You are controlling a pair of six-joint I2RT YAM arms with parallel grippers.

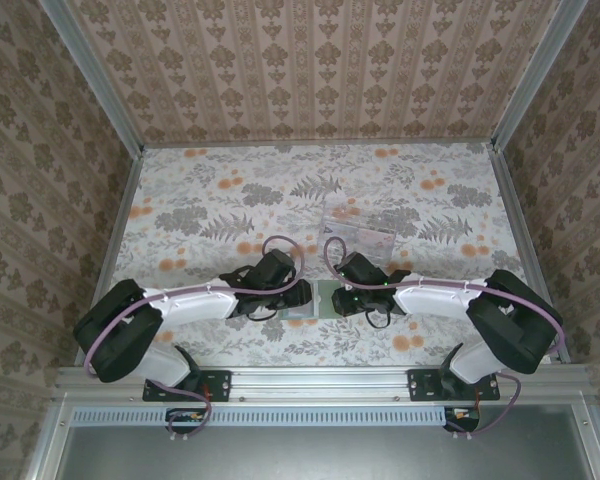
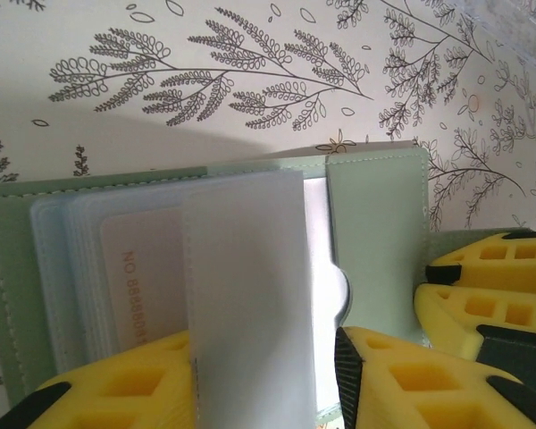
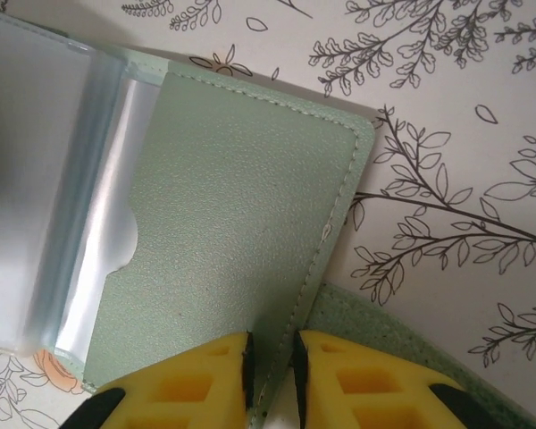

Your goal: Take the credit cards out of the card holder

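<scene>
Left gripper [image 2: 263, 347] reaches over the open holder [image 2: 375, 241] with its yellow fingers [image 2: 116, 398] apart, one on each side of a frosted plastic sleeve [image 2: 241, 286] that rises from the holder's middle. Whether they press on that sleeve I cannot tell. Beside it, more clear sleeves fan out to the left, and a pale card [image 2: 143, 277] with printed digits sits inside one of them.

Right gripper [image 3: 270, 356] is clamped on the edge of the holder's green cover panel, its fingers almost together with the stitched rim between them.

From the top view, the holder lies open on the floral table [image 1: 230, 190] between the two grippers, near the arms' bases. A clear tray [image 1: 360, 228] stands apart from the holder, farther back on the table.
</scene>
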